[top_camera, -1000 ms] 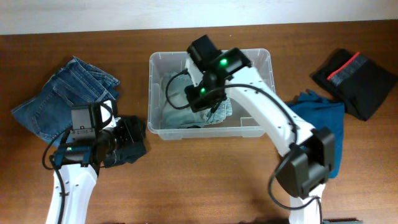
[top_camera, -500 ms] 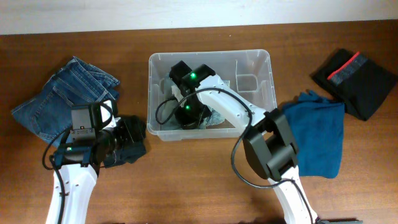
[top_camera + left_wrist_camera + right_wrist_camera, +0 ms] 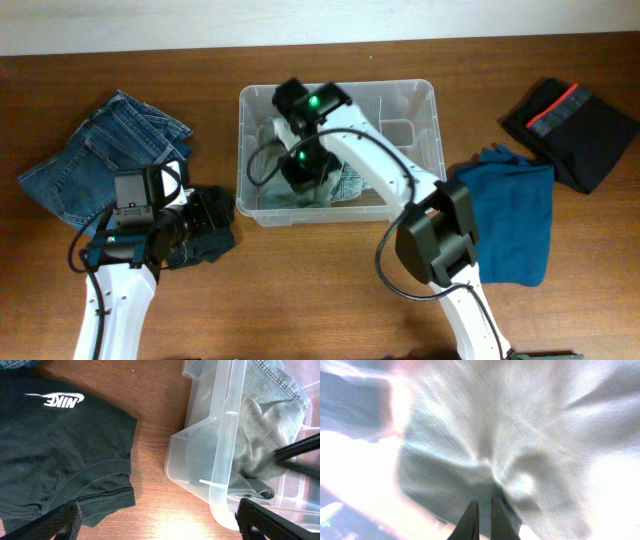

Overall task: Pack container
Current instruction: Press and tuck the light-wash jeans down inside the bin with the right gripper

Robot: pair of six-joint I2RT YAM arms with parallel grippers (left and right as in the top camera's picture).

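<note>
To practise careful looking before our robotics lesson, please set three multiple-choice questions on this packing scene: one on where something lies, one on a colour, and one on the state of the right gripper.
1. Where does the black garment with the red stripe lie relative to the container?
A. inside it
B. on the table, far to its right
C. under it

2. The garment just right of the container is
A. yellow
B. white
C. blue

3. The right gripper is
A. shut, down in the container at the pale denim garment
B. wide open above the table
C. holding the black garment

Answers:
1 B: the overhead view shows it near the table's right edge.
2 C: it shows plainly blue from overhead.
3 A: the right wrist view shows its fingers together against pale fabric.
</note>
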